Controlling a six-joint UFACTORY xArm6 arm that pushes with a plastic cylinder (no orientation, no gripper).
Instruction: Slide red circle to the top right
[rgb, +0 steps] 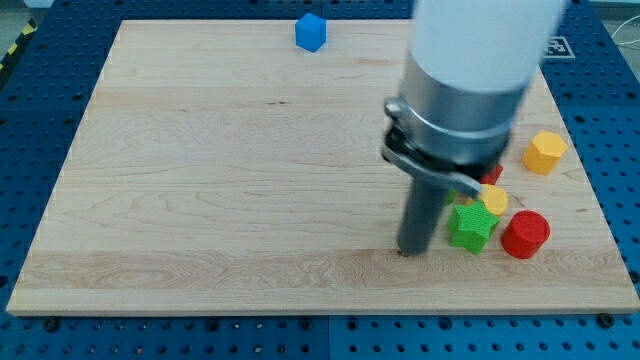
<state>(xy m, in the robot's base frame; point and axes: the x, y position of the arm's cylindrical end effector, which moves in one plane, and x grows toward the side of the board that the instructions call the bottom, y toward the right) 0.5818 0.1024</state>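
The red circle (525, 234) is a short red cylinder lying near the board's lower right. My tip (411, 251) rests on the board to the left of it, with a green star block (471, 226) between the two. The tip is close to the green star's left side; I cannot tell if they touch. A yellow block (495, 199) sits just above the green star. A bit of another red block (492, 175) shows behind the arm's body, mostly hidden.
A yellow hexagon block (545, 152) lies near the right edge. A blue cube (311, 32) sits at the top edge, near the middle. The wooden board (220, 180) rests on a blue perforated table. The arm's wide body (465, 90) hides part of the upper right.
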